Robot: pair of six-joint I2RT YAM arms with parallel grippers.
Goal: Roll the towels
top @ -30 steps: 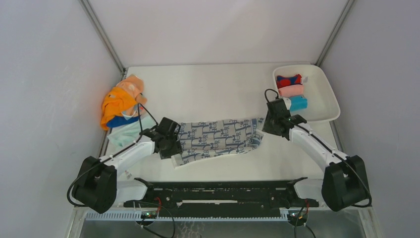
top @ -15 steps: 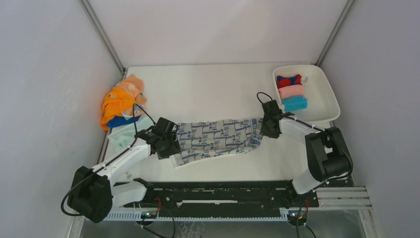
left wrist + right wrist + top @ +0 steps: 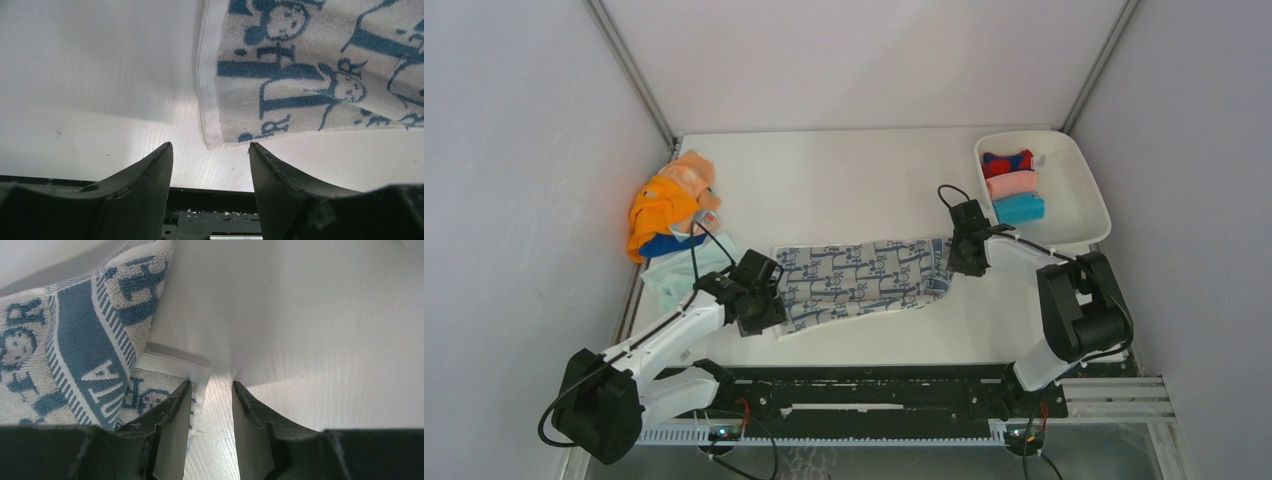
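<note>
A white towel with blue figures (image 3: 859,279) lies spread flat across the middle of the table. My left gripper (image 3: 762,305) is open and empty at the towel's left end; in the left wrist view the towel's near corner (image 3: 212,142) lies just ahead of the gap between my fingers (image 3: 150,170). My right gripper (image 3: 964,262) is open at the towel's right end, which is folded up; in the right wrist view its left finger (image 3: 172,405) rests over the towel's edge (image 3: 165,365), with bare table between the jaws.
A white tray (image 3: 1086,228) at the back right holds three rolled towels: red-blue, pink and light blue. A heap of towels (image 3: 674,205), orange, blue and mint, lies at the left edge. Grey walls close in both sides.
My left gripper has drawn back toward the near left, off the towel's left end. My right arm has come down and the gripper has settled at the towel's right end.
</note>
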